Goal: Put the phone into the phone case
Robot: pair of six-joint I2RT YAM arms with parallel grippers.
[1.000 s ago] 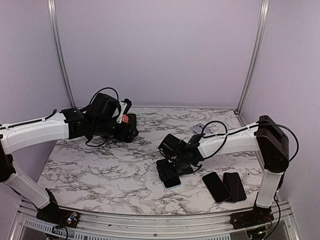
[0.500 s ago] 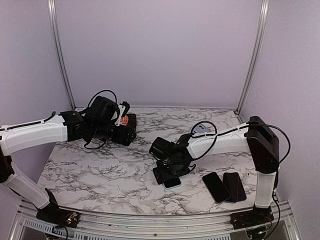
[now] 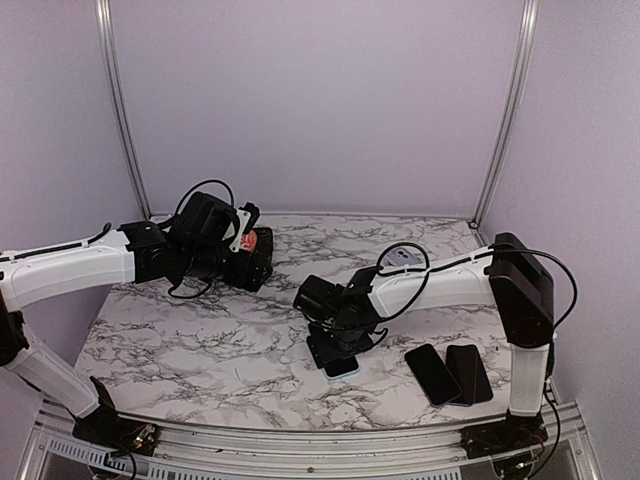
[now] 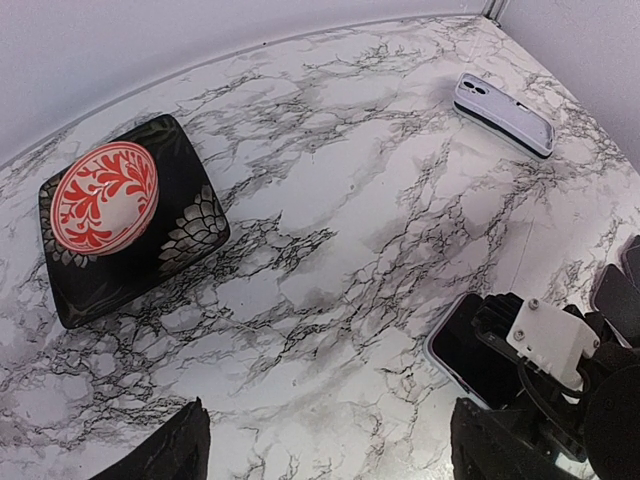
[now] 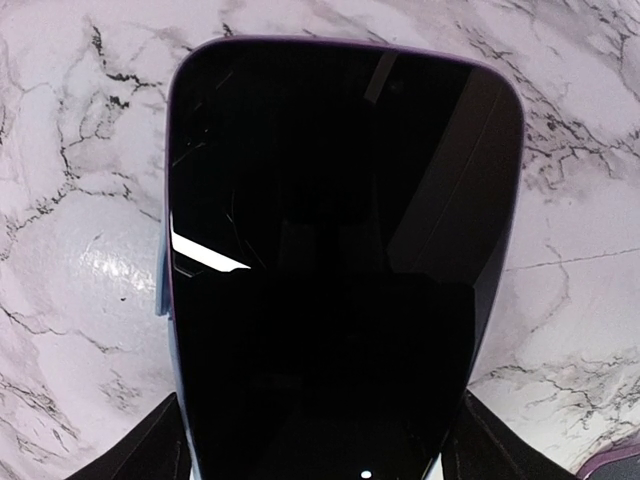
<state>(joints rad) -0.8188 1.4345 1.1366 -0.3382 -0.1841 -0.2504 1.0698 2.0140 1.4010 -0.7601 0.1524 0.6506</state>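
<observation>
A black-screened phone [image 5: 340, 250] with a lilac rim is held tilted above the marble table, and a pale blue edge [image 5: 162, 285] shows along its left side. It also shows in the top view [image 3: 343, 366] and the left wrist view [image 4: 470, 350]. My right gripper [image 5: 322, 445] holds it, jaws spread wide, one finger [image 5: 150, 445] on each long side. A lilac phone case [image 4: 503, 113] lies at the back right, also in the top view [image 3: 397, 258]. My left gripper [image 4: 322, 440] is open and empty above the table, left of centre.
A black square dish [image 4: 190, 235] with a red-and-white patterned dome [image 4: 105, 197] sits at the back left. Two dark phones [image 3: 432, 373] [image 3: 468, 372] lie side by side at the front right. Frame posts stand at the back corners.
My right gripper has shifted a little left and lower, holding the phone. The phone has moved a little left with it. The left arm has drawn back slightly.
</observation>
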